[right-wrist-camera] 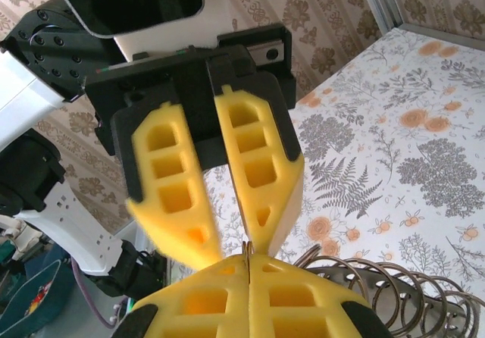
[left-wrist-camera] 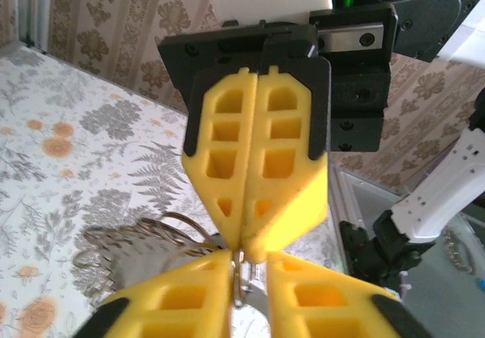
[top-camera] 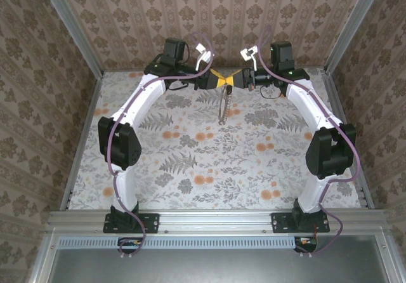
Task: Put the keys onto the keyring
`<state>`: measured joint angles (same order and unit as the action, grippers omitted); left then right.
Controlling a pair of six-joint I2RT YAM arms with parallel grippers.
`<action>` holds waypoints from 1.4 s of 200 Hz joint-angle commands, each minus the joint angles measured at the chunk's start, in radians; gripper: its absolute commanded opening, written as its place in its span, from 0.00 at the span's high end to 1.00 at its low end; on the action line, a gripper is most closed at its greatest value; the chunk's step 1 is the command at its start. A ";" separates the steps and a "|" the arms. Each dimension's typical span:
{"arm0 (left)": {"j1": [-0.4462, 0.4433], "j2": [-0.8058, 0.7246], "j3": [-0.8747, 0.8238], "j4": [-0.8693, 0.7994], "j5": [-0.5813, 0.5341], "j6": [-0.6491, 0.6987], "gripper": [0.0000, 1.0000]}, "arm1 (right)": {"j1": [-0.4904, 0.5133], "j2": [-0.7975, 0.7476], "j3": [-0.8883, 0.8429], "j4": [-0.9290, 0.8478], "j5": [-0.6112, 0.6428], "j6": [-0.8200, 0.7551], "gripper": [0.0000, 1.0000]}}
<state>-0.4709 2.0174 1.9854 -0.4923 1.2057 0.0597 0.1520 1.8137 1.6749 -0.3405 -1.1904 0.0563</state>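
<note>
The coil-rimmed metal cocktail strainer looks light, springy, slippery; I'd pinch one strand; right gripper jaws clenched on a metal sliver, left gripper jaws slightly parted

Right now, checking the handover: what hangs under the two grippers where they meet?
The cocktail strainer dangles beneath them, seen nearly edge-on. Its top is covered by the yellow fingers, with the right pair clamping a thin piece of metal.

Two arms, two end effectors, one cocktail strainer
</note>
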 commanded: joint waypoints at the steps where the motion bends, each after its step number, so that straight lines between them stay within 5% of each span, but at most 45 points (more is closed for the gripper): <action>1: -0.018 0.007 0.009 -0.078 0.066 0.056 0.79 | -0.005 0.019 0.012 0.038 0.002 0.004 1.00; 133: -0.016 0.005 -0.007 0.092 0.050 -0.060 1.00 | -0.005 0.014 0.003 0.048 -0.011 0.015 1.00; 154: -0.013 -0.011 -0.028 0.154 0.059 -0.094 1.00 | -0.012 -0.006 -0.009 0.085 -0.015 0.044 0.75; 166: -0.010 -0.019 -0.030 0.168 0.064 -0.100 1.00 | -0.022 -0.021 -0.026 0.122 -0.018 0.070 0.69; 280: 0.003 -0.048 -0.042 0.241 0.119 -0.156 1.00 | -0.064 -0.092 -0.233 0.513 -0.076 0.324 0.60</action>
<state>-0.4755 2.0262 1.9457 -0.2962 1.2682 -0.0769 0.0868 1.7538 1.4765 0.0483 -1.2194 0.3126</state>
